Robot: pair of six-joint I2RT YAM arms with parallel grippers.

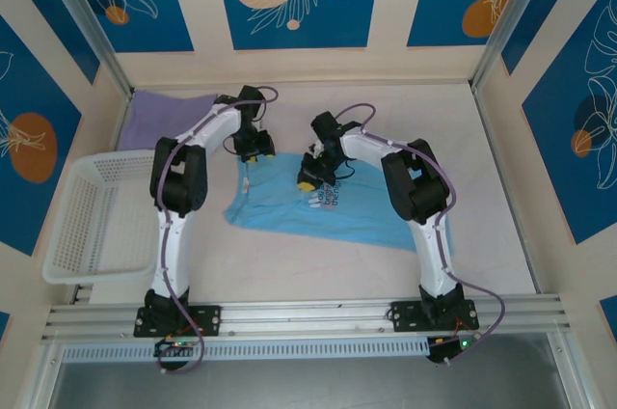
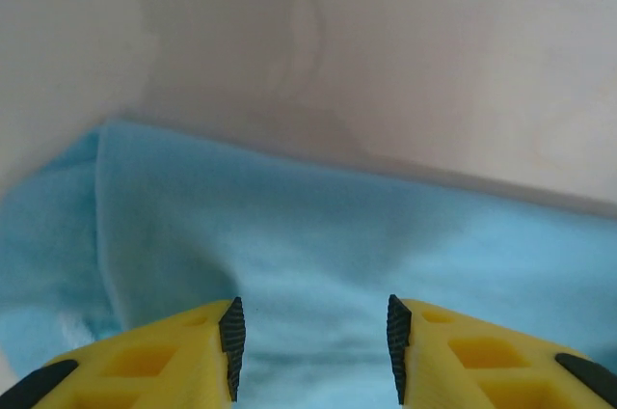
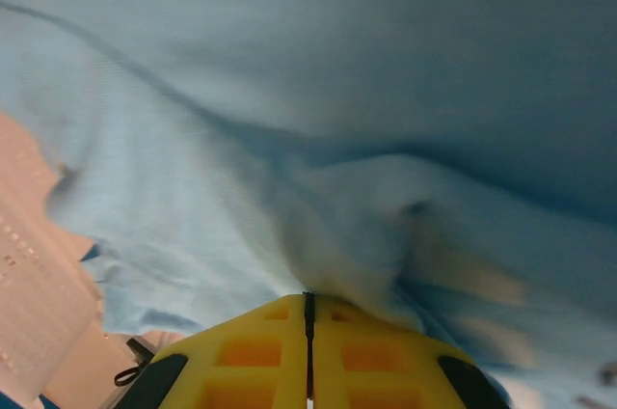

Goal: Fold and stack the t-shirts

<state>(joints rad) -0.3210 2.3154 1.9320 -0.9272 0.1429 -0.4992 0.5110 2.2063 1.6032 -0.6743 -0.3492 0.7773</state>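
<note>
sky-blue t-shirt (image 1: 333,216) lies spread mid-surface (image 1: 318,274), chest lettering (image 1: 328,197) up, far edge rumpled. right fingers (image 1: 308,180) are closed tight, pinching a raised fold of it beside the lettering. left fingers (image 1: 253,147) stand parted over the shirt's far-left corner, gripping nothing; i see blue cloth between the 2 pads (image 2: 231,337). lavender t-shirt (image 1: 166,118) lies flat in the far-left corner, beyond the white basket (image 1: 92,211).
</note>
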